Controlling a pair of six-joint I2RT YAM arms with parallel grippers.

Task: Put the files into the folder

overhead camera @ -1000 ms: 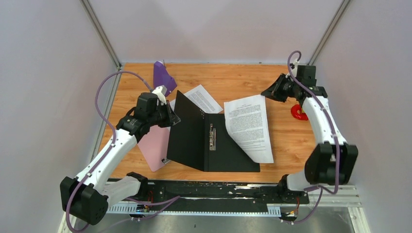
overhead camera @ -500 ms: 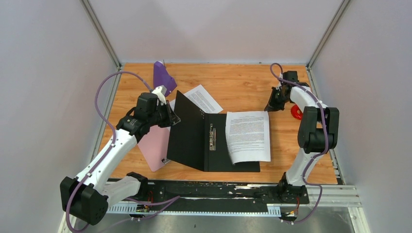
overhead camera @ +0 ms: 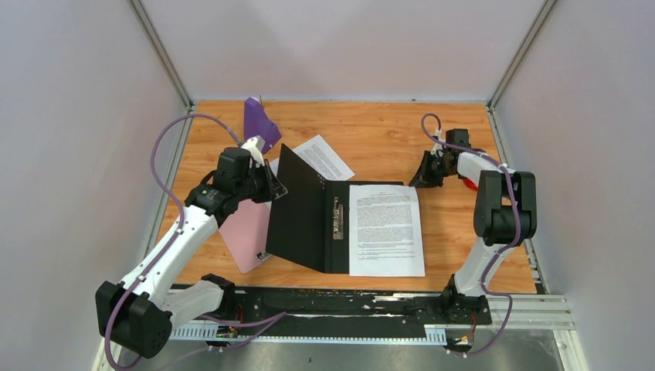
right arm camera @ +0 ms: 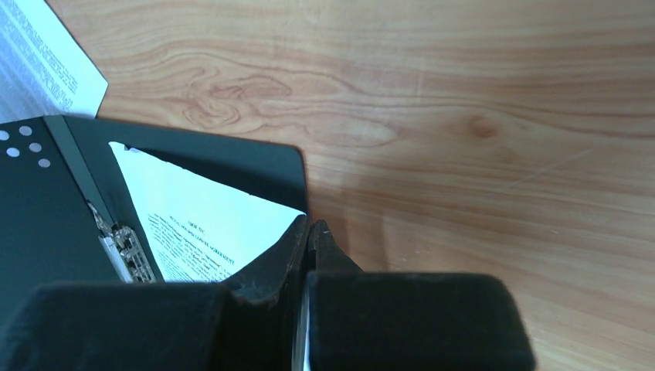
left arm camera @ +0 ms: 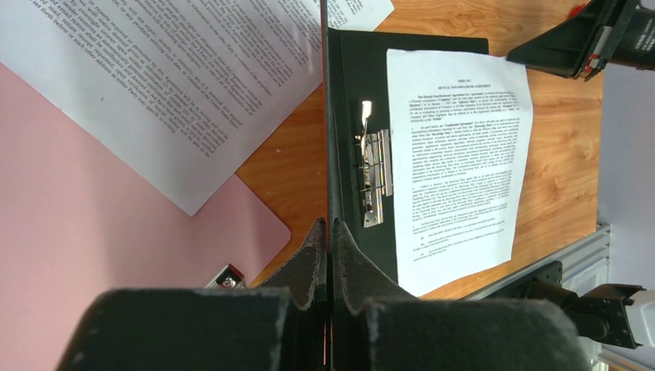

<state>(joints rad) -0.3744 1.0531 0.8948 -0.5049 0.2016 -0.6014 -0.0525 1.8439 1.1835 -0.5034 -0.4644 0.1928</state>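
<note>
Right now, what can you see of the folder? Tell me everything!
The folder lies open on the wooden table, black inside with a thin red edge. A metal clip sits by its spine. Its right half lies flat under a printed sheet; its left cover stands raised, its edge pinched by the left gripper, jaws shut.

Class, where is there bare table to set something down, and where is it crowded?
Free: the far table strip between purple object and right arm, and the wood right of the sheet in the folder. Crowded: the left, with clipboard, second sheet and left arm.
</note>
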